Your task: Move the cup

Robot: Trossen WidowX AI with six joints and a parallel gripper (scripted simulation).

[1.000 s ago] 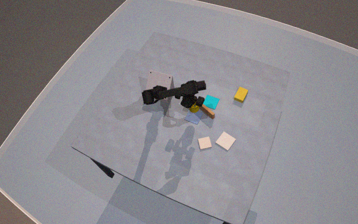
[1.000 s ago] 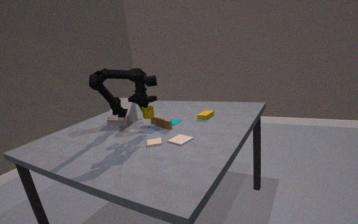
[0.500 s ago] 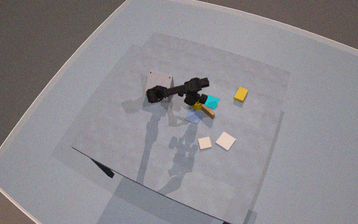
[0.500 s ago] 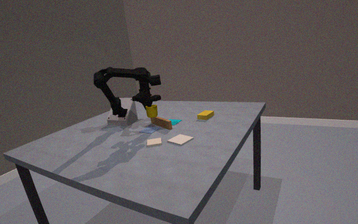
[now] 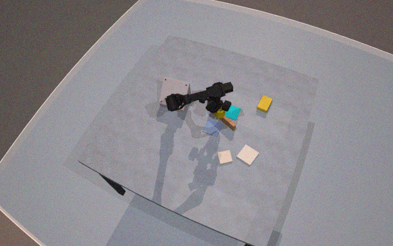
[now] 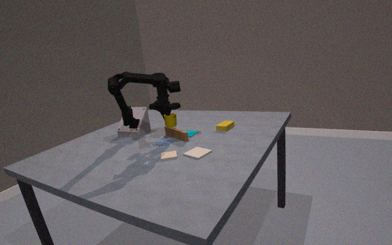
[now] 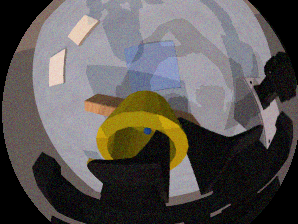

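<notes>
jaws clamped on yellow cup, held upright clear of tabletop, with brown block and blue pad below.

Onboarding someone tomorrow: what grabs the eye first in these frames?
The black arm's gripper holding a yellow cylindrical cup upright in the air, above a brown wooden block that stands between a blue pad and a cyan pad. Further right on the grey table lies a yellow rectangular block.
</notes>
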